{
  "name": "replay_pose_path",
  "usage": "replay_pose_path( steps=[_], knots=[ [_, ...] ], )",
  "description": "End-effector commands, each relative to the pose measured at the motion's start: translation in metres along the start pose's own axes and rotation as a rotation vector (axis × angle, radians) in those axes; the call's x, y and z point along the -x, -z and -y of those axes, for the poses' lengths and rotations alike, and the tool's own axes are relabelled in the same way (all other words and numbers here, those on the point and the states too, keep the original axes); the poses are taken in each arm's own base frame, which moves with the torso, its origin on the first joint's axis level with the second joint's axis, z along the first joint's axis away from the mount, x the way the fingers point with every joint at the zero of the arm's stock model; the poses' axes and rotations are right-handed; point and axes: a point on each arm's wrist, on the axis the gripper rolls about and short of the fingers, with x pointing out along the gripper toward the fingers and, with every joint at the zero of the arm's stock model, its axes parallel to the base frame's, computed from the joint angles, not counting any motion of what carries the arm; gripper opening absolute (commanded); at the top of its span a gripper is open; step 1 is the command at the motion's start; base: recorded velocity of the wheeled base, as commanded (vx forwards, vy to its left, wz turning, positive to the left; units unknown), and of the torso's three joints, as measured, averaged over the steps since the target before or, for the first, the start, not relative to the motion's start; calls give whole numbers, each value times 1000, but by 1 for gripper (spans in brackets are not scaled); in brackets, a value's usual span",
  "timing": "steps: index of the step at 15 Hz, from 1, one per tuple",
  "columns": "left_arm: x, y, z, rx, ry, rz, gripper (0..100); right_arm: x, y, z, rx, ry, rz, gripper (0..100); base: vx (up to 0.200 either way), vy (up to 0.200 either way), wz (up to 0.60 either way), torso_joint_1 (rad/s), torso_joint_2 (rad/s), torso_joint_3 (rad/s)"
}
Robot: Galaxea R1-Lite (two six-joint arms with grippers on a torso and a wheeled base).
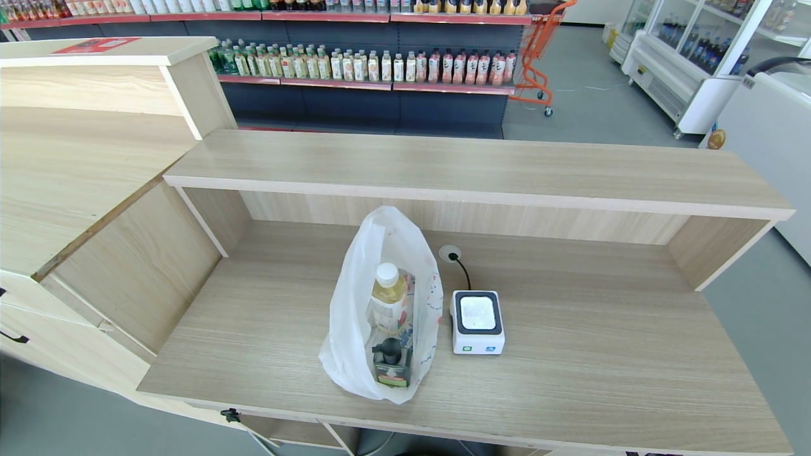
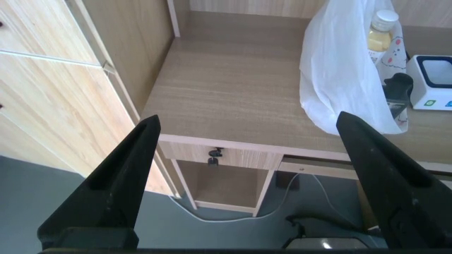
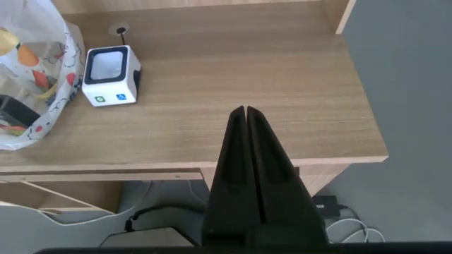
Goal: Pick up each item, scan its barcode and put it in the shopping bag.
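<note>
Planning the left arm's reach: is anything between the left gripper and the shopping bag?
Nothing visible. The open left gripper sits before the counter's near edge, and only bare counter lies between it and the shopping bag.

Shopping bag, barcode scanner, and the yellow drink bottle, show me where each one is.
shopping bag [image 1: 347, 316], head view, its white left side.
barcode scanner [image 1: 478, 313], head view, its top scan window.
yellow drink bottle [image 1: 388, 293], head view, its shoulder below the white cap.
</note>
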Motion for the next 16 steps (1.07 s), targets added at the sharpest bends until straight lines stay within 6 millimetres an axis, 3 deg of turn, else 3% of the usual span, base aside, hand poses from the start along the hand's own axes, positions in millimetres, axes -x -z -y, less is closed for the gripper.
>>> replay_pose_path(
  steps=[1, 4, 10, 16],
  knots=[
    [0, 0, 0, -1, 0, -1, 100, 0, 0, 0, 0, 0, -6, 0, 0, 0, 0, 0, 0, 0],
    [0, 0, 0, 1, 0, -1, 100, 0, 0, 0, 0, 0, -6, 0, 0, 0, 0, 0, 0, 0],
    [0, 0, 0, -4, 0, -1, 100, 0, 0, 0, 2, 0, -6, 0, 200, 0, 0, 6, -2, -2],
    [0, 0, 0, 1, 0, -1, 100, 0, 0, 0, 0, 0, -7, 0, 0, 0, 0, 0, 0, 0]
  ],
)
